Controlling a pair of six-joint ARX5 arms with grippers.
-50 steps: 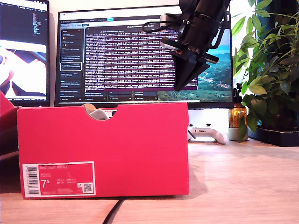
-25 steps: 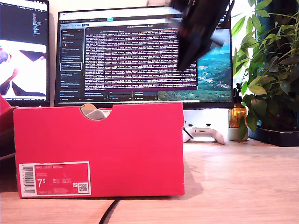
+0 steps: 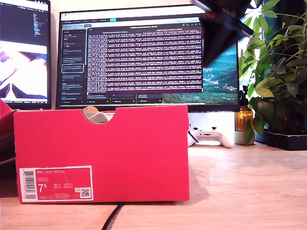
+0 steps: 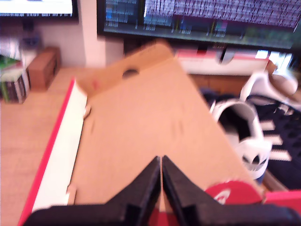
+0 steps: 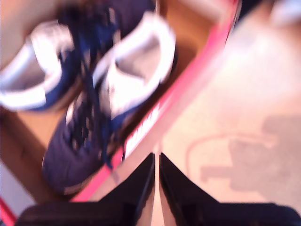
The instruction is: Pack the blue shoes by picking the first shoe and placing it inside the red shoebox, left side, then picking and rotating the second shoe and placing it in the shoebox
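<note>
Second end effector (image 5: 156, 155) empty, jaws together, near blue shoes (image 5: 89, 127) in red shoebox (image 5: 197, 70); first end effector (image 4: 161, 159) likewise.

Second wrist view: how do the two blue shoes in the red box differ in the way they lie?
Place: the outer shoe lies against the wall of the red shoebox, while the inner shoe lies farther from that wall. Direction: the outer shoe and the inner shoe seem to point opposite ways, heel beside toe, though the picture is blurred. Shared: both are navy with white lining, and both rest inside the box with their openings up.
</note>
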